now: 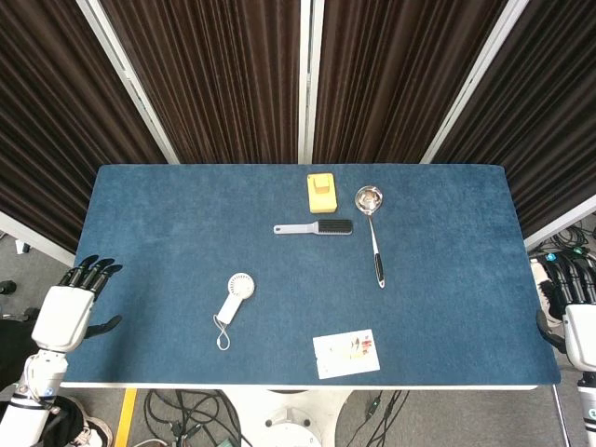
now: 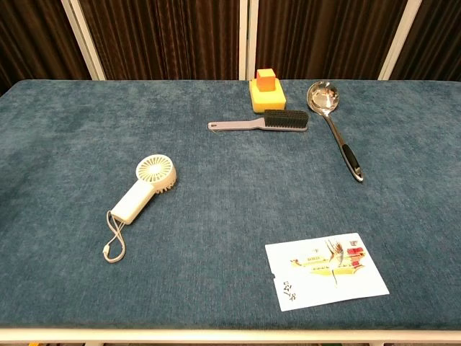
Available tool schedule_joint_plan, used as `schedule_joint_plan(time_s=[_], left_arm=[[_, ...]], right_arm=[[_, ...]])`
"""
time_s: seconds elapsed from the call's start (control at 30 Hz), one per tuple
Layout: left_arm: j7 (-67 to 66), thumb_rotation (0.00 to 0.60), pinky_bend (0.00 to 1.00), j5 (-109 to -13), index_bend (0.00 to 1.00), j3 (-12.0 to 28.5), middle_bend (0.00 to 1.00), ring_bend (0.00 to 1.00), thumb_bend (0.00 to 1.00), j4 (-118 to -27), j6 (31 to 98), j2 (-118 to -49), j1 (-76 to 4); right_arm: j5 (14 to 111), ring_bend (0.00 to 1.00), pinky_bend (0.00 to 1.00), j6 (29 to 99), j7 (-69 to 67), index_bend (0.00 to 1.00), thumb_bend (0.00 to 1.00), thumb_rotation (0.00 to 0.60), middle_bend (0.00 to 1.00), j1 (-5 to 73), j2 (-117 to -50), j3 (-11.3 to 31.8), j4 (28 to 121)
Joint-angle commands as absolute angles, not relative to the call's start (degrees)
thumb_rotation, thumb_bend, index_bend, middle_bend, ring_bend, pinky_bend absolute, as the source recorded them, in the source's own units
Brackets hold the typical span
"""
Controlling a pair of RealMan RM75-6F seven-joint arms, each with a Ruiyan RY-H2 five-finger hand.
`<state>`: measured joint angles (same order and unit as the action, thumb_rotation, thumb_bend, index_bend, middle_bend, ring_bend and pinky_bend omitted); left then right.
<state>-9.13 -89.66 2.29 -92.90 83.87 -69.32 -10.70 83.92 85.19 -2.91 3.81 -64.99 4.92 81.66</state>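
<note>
Fan (image 1: 235, 298) | left hand (image 1: 67, 312) nearest; right hand (image 1: 575, 317) cut off

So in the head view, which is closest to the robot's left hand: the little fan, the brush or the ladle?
From the left hand, at the table's left edge:
1. Fan, left of centre.
2. Brush, middle, farther back.
3. Ladle, right of the brush.
</note>
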Motion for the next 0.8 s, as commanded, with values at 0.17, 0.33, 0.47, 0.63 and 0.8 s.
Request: schedule_joint_plan(time_s=[0.17,0.33,0.47,0.63,0.8], left_arm=[[-8.72,0.6,0.28,-89.79,0.2,1.88,0.17,0.1,0.07,-92.61,83.92,-69.06,-10.4],[-8.42,0.6,0.28,-89.92,0.2,1.8,0.17,0.1,0.07,-92.55,83.77,-68.99,-10.47],[-8.1,0.6,0.32,-90.25,0.19,1.7,0.2,0.15,0.07,-92.53,83.86,-68.92,-10.48],[-9.52,0.6,0.78,-89.48,0.19,1.93,0.67,0.7,0.11,-93.19,83.5,-68.97,-10.5],[-11.42,0.6,0.93,-89.79,0.19,1.59,0.89,0.9,0.25,-93.81,82.96,-68.63,-10.69]], right_arm=[[83.68,0.0,0.0,84.76,-2.75,0.0,0.32,0.6,0.0,3.81,-64.63,4.71,82.09],[83.8,0.0,0.0,84.93,-3.24,0.0,0.32,0.6,0.0,3.69,-64.62,4.72,81.83],[83.92,0.0,0.0,84.62,-3.34,0.0,0.32,0.6,0.0,3.77,-64.69,4.58,81.75],[83.88,0.0,0.0,84.62,-3.57,0.0,0.32,0.6,0.0,3.7,-64.7,4.59,81.83],[84.13,0.0,0.0,84.58,-3.12,0.0,0.32,0.6,0.0,3.83,-64.71,4.57,82.47]])
